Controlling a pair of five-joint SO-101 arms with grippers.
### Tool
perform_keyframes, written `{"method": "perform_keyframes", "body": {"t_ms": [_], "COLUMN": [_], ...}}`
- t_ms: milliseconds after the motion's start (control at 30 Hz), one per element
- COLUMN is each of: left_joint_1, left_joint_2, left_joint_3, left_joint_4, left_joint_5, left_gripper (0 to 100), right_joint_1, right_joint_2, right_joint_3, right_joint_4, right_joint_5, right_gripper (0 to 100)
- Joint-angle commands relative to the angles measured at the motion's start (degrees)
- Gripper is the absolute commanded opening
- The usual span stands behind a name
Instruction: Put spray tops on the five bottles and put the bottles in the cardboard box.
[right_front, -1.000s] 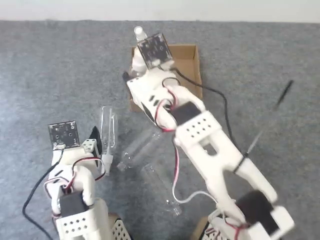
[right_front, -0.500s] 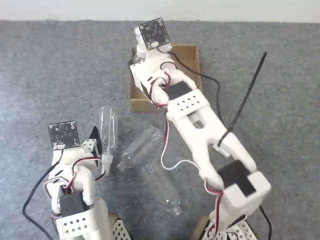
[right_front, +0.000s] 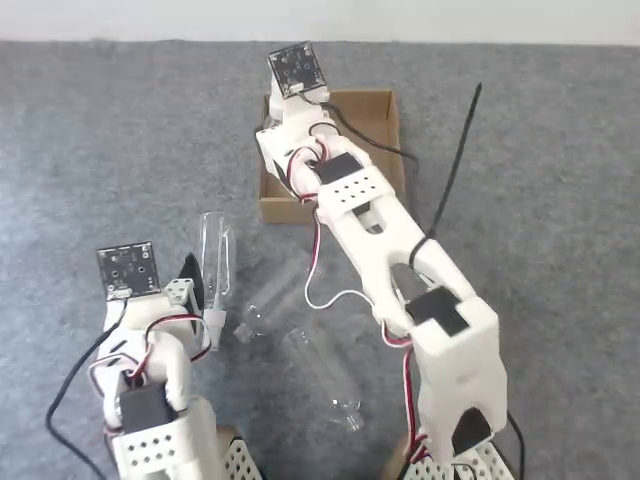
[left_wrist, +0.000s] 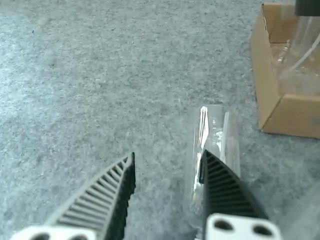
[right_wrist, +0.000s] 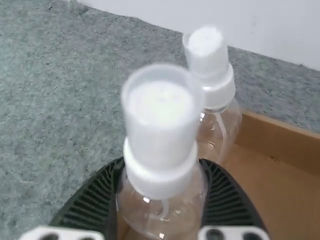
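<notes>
Box (right_front: 385, 110) far-centre on grey worktop (right_front: 100, 150), far-left corner hidden under right arm (right_front: 380, 230) — open room to its left | right claw (right_wrist: 160, 200) clenched on capped bottle (right_wrist: 159, 150) at that corner, second capped bottle (right_wrist: 212, 95) just beside | left claw (left_wrist: 167, 156) released near-left, clear bottle (left_wrist: 217, 130) lying beside one finger (left_wrist: 220, 185) — near end capped

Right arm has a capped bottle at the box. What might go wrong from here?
The right gripper holds its capped bottle close beside the second bottle in the box; lowering it may knock that one over. The open left gripper has one finger right beside the capped bottle on the carpet and might roll it away.
</notes>
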Motion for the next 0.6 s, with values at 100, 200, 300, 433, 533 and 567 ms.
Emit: {"method": "perform_keyframes", "body": {"t_ms": [100,200,300,433,533,567], "left_joint_1": [0.2,0.2,0.2,0.2,0.1,0.1], "left_joint_2": [-0.9,-0.9,-0.9,-0.9,-0.9,-0.9], "left_joint_3": [-0.6,-0.5,-0.5,-0.5,-0.5,-0.5], "left_joint_4": [-1.8,-1.8,-1.8,-1.8,-1.8,-1.8], "left_joint_5": [-0.4,-0.4,-0.4,-0.4,-0.4,-0.4], "left_gripper": [20,20,20,20,20,20], "right_joint_1": [1.0,1.7,2.2,2.6,2.8,2.8], "right_joint_2": [2.6,3.7,5.0,6.9,8.0,8.4], "right_joint_3": [-7.6,-8.1,-8.1,-8.1,-8.1,-8.1], "right_joint_4": [-0.5,-1.6,-4.4,-7.0,-8.4,-8.8], "right_joint_5": [-0.4,-0.4,-0.3,-0.3,-0.3,-0.3], "right_gripper": [8.4,8.4,8.2,8.1,8.1,8.1]}}
